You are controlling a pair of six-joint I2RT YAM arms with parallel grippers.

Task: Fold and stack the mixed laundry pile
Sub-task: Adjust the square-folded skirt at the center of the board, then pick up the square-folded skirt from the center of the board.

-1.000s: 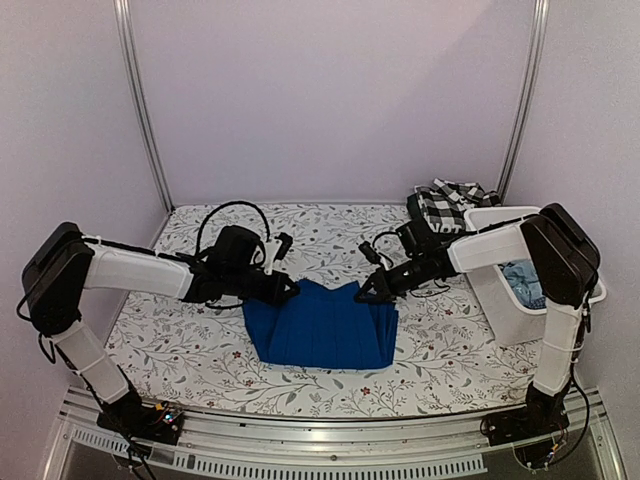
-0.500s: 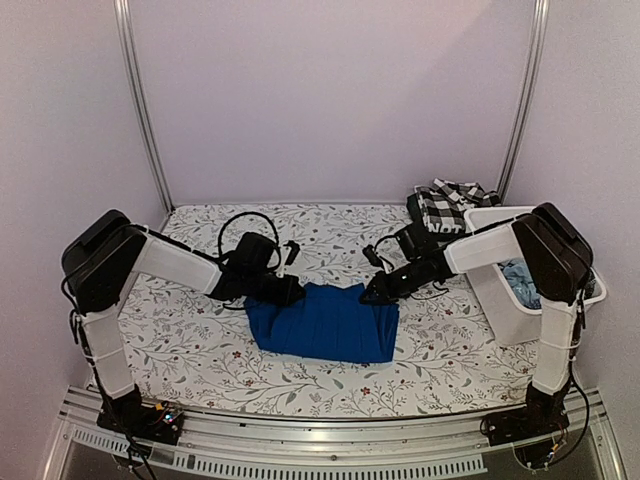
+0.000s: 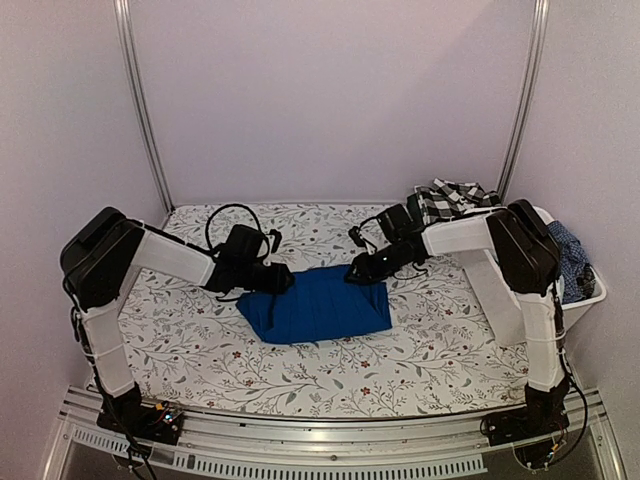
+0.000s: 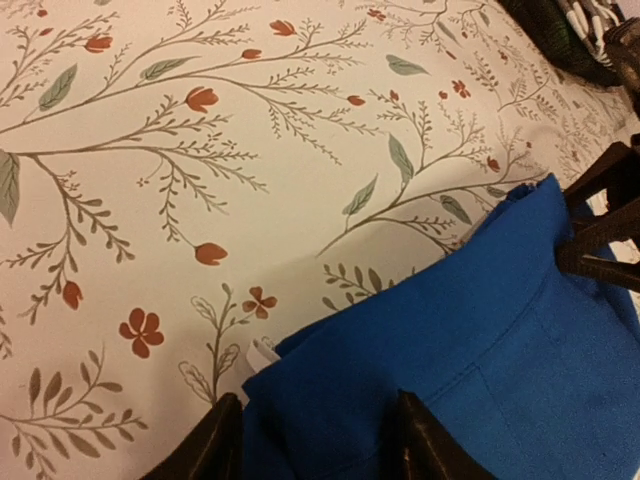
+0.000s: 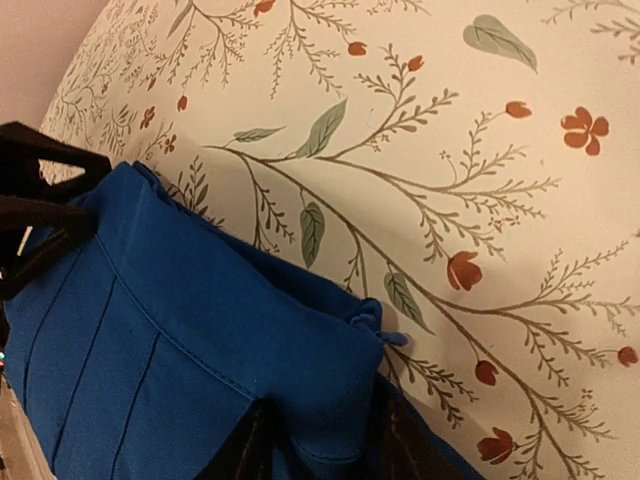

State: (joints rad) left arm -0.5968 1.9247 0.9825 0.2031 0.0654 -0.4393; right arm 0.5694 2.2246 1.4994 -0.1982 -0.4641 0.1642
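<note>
At the middle of the leaf-and-flower-patterned tabletop, the royal blue garment lies folded flat, its long axis running left to right and its far edge toward the pale lilac back wall. The left claw and right claw sit at that edge's two corners, each narrowly parted astride the cloth. A black-and-white plaid garment lies at the far right corner, beside a white tub.
</note>
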